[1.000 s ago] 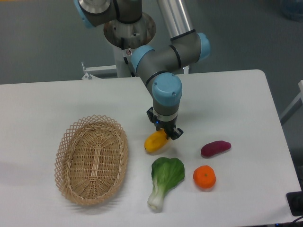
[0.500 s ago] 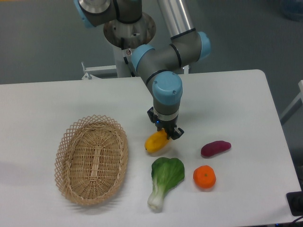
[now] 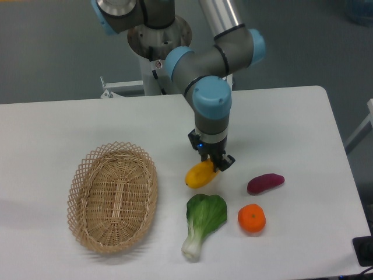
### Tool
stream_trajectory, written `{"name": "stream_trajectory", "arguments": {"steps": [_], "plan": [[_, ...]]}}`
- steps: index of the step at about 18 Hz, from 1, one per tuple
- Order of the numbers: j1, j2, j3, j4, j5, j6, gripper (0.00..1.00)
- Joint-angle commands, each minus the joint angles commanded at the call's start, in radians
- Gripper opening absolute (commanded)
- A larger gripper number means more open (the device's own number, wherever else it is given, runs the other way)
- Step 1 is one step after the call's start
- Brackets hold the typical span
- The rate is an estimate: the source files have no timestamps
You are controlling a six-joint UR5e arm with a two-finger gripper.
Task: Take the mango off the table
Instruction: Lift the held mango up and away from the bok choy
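White table (image 3: 70, 122), grey floor behind. Mango (image 3: 199, 174): centre of table, long axis running lower left to upper right, upper-right end taken between the fingers of the pincer (image 3: 214, 162), which is closed on it from above. Contact with table cannot be told. Lift judged next.

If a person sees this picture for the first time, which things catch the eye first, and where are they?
The grey and blue arm reaches down at the middle of the white table, and its claw is shut on the upper right end of the yellow mango. A big woven basket lies at the left. Near the front stand out a green bok choy, an orange tangerine and a purple sweet potato.
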Motion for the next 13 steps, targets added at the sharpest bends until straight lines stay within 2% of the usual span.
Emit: {"name": "stream_trajectory", "arguments": {"steps": [3,8,13], "plan": [[0.051,0.003,0.052,-0.04,-0.029,0.063,0.4],[0.115,0.034,0.138,-0.175,-0.08,0.158,0.4],[0.173,0.07,0.18,-0.273,-0.08,0.241,0.4]]}}
